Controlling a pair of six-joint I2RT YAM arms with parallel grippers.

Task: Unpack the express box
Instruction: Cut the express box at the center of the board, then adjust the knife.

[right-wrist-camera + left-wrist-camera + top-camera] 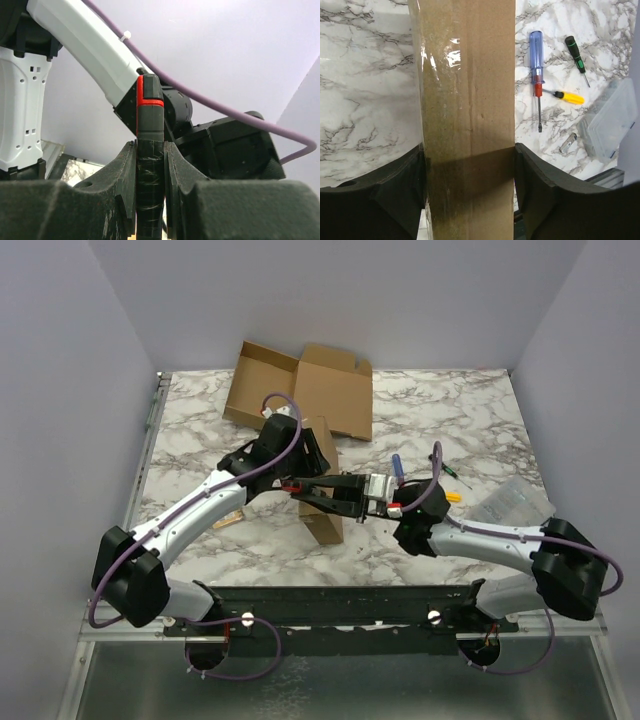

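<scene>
Fingers (395, 195) of our left gripper (469, 157) press against both sides of the express box (467, 90), a narrow brown carton with clear tape down its face, so that gripper is clamped on it. From above we see the box upright near the middle of the marble table (200, 440), just ahead of the two arm bases. Behind it, toward the far edge, lies a second carton (300, 385), opened out with its flaps spread.

Moving right, our right gripper (150, 150) is closed around a utility knife (150, 107), grey-black with a red band. From above, the knife points left toward the express box. We cannot tell whether its tip touches the cardboard.

Further right lie three screwdrivers: a blue-handled one (536, 50), a yellow-handled one (568, 97) whose thin shaft reaches to the blue one's, and a green-and-black one (575, 52) a little apart. A clear plastic case (610, 120) sits furthest right, near the table's edge.
</scene>
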